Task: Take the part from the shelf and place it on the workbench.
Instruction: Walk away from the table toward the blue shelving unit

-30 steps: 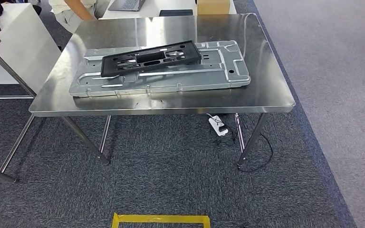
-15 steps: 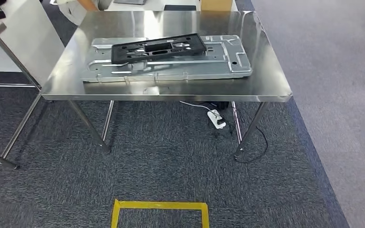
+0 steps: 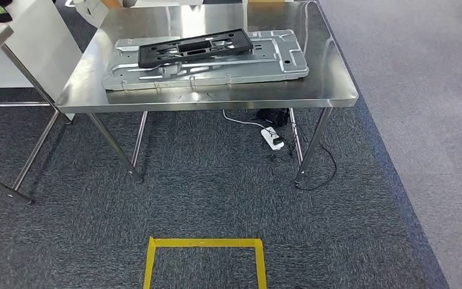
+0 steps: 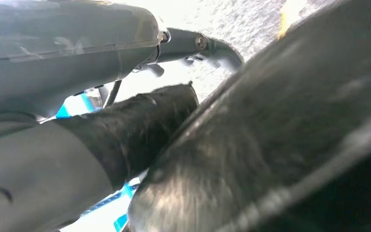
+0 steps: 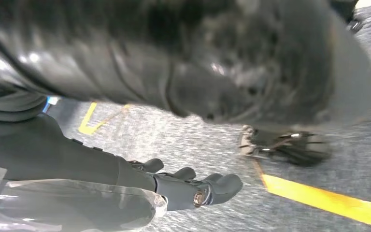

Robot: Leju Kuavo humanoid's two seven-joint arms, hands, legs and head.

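- Now the whole picture has slid: the camera has moved back, so the table [image 3: 337,96] sits higher in the frame.
- On it, top middle, the black part [image 3: 195,47] lies long side left to right on a grey metal plate [image 3: 277,66].
- Both hands hang low, far from it.
- Wrist views show the left hand [image 4: 193,46] and right hand [image 5: 198,188], holding nothing, fingers loosely apart.

workbench [image 3: 331,90] right edge bare | black part [image 3: 195,47] atop metal panel [image 3: 216,75] fills middle
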